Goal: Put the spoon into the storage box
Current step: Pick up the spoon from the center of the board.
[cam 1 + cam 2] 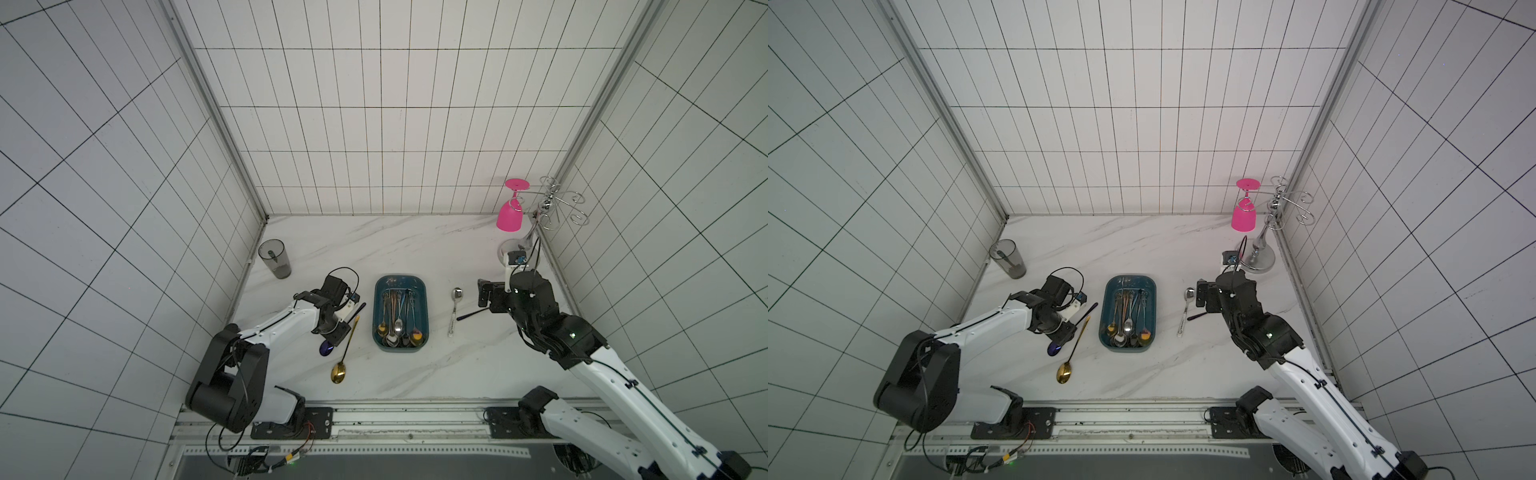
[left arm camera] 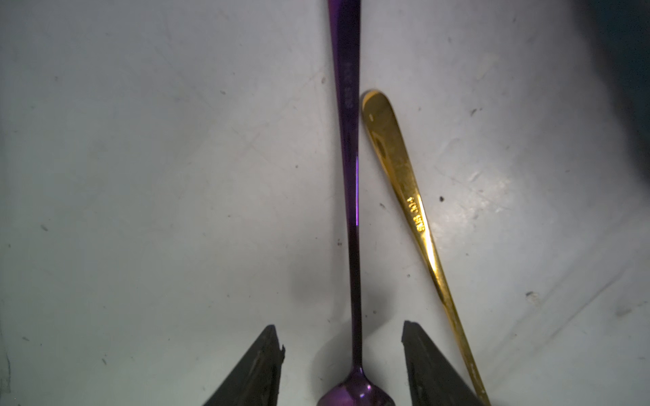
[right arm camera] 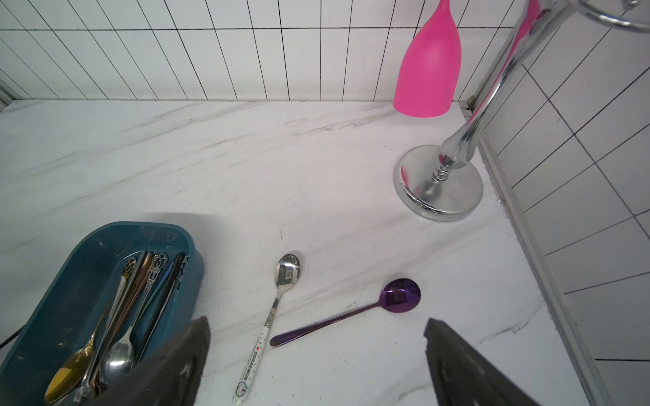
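The storage box [image 1: 377, 316] [image 1: 1103, 316] [image 3: 88, 246], a teal tub, sits mid-table with several spoons inside. To its left lie a purple spoon [image 1: 326, 348] [image 2: 348, 140] and a gold spoon [image 1: 338, 372] [image 2: 397, 165], side by side. My left gripper [image 1: 331, 334] [image 2: 339, 325] points down over the purple spoon's neck, open, a finger on each side with gaps. To the box's right lie a silver spoon [image 1: 454, 309] [image 3: 278, 298] with a white handle and another purple spoon [image 1: 471, 314] [image 3: 351, 313]. My right gripper [image 1: 484, 293] [image 3: 316, 320] hovers open above them, holding nothing.
A smoky grey cup [image 1: 275, 257] stands at the left wall. At the back right a chrome rack [image 1: 548, 203] [image 3: 439, 189] holds a pink goblet [image 1: 510, 214] [image 3: 427, 70] upside down. Tiled walls close in the left, back and right sides.
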{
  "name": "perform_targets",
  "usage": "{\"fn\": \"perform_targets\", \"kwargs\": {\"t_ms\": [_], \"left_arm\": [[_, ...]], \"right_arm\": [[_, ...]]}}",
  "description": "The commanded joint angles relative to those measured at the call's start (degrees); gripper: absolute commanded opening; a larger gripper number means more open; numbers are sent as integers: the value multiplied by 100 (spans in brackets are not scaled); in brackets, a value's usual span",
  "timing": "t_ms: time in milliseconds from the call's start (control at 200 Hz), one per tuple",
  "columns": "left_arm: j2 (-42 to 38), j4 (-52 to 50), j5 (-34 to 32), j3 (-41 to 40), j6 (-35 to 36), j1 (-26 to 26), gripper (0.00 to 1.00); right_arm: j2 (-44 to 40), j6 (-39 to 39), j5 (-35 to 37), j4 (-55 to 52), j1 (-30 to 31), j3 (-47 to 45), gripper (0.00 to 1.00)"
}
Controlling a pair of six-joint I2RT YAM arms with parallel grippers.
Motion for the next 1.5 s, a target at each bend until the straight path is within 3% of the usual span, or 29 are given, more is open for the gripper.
{"fn": "perform_targets", "kwargs": {"t_ms": [0,165,725,1014,1244,1499], "left_arm": [[133,160,-99,50,-68,-51,54],[269,192,-91,41,-137,-69,46],[234,257,-194,73,-226,-126,0],[-61,215,-519,352,-409,-126,0],[-325,-81,-1054,1210,-596,-103,0],[-976,230,-11,1787,-701,-80,0]], "right_arm": [[84,-179,199,-160,-34,97,99],[149,-145,235,-218,-35,100,99],[-20,-127,387,-191,-33,13,99],[-40,-121,426,-234,-39,70,99],[-61,-101,290,-182,-43,154,99],[-73,145,-7,-75,-39,347,100]]}}
